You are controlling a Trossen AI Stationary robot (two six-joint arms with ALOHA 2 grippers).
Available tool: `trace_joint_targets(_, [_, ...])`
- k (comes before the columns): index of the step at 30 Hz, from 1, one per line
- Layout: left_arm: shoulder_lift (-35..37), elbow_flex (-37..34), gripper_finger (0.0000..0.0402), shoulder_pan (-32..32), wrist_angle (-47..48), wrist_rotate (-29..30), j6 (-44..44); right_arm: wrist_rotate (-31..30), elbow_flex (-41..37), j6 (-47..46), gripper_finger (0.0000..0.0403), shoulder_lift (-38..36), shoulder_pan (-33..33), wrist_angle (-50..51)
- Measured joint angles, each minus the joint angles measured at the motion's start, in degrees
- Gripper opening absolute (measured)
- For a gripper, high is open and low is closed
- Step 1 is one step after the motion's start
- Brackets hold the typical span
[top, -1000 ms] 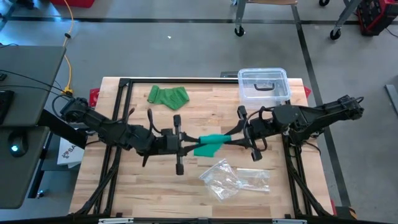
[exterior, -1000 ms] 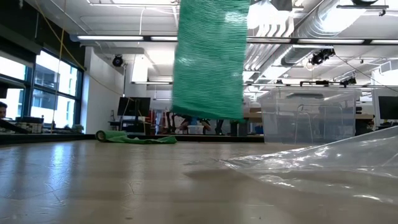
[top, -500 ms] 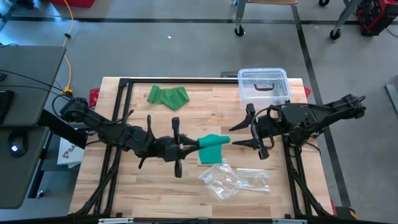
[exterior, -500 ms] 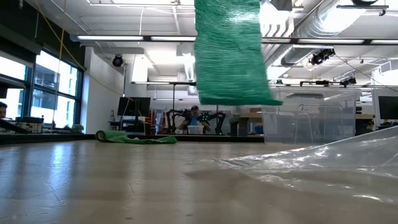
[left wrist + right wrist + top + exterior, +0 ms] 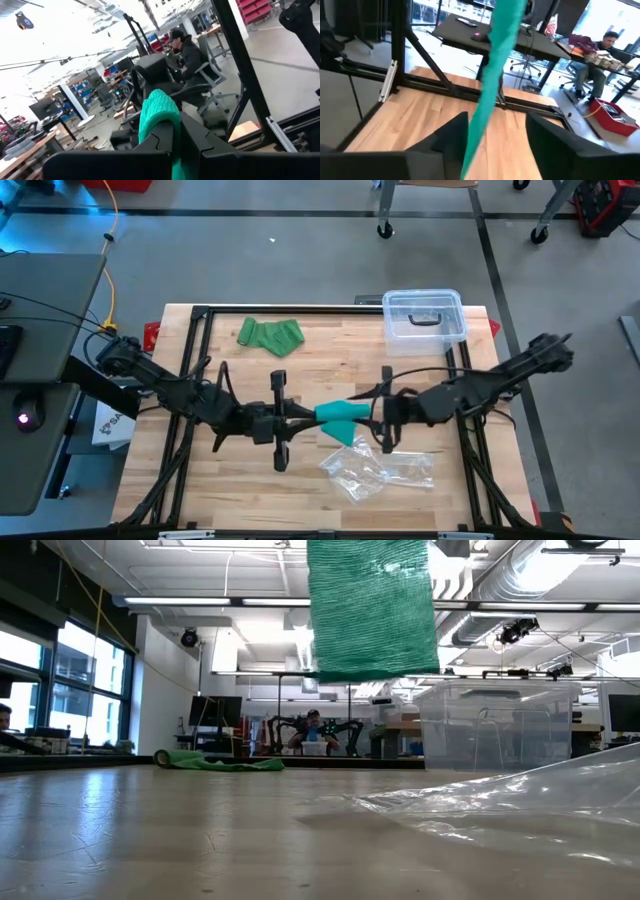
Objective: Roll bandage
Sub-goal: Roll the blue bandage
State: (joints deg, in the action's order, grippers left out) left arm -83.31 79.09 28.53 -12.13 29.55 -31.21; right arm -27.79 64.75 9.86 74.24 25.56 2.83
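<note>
- The bandage (image 5: pixel 338 416) is a teal-green strip of ribbed, stretchy knit, held in the air above the counter (image 5: pixel 330 360) near the centre of the high view.
- In the low view the bandage (image 5: pixel 371 608) hangs from the upper edge of the frame as a broad flat band; its lower edge ends well above the counter top (image 5: pixel 200 830).
- From above it shows a bunched end on its left side and a looser flap drooping toward the lower right.
- The left gripper (image 5: pixel 300 416), just left of centre in the high view, is pressed together on the bunched end; in the left wrist view the knit wraps over and between the dark fingers (image 5: pixel 160 145).
- The right gripper (image 5: pixel 378 418) sits just right of the bandage with its fingers spread; in the right wrist view the strip (image 5: pixel 492 75) runs diagonally between the fingers (image 5: pixel 445 135) and does not appear to touch either.
- A crumpled clear plastic bag (image 5: pixel 372 470) lies on the counter at lower centre-right, just below the bandage.
- A second, darker green bandage (image 5: pixel 270 334) lies loose at upper left of the counter.
- A clear lidded box (image 5: pixel 424 317) stands at the counter's upper right.
- A seated person (image 5: pixel 314 734) shows in the room behind, in the low view.
</note>
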Motion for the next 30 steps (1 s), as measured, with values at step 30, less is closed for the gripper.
trace_joint_targets(30, [0.72,-5.35,0.0003,3.98,-6.48,0.57,-9.55,6.65,-11.99,-8.88,0.0000,-0.48,-1.20,-18.04])
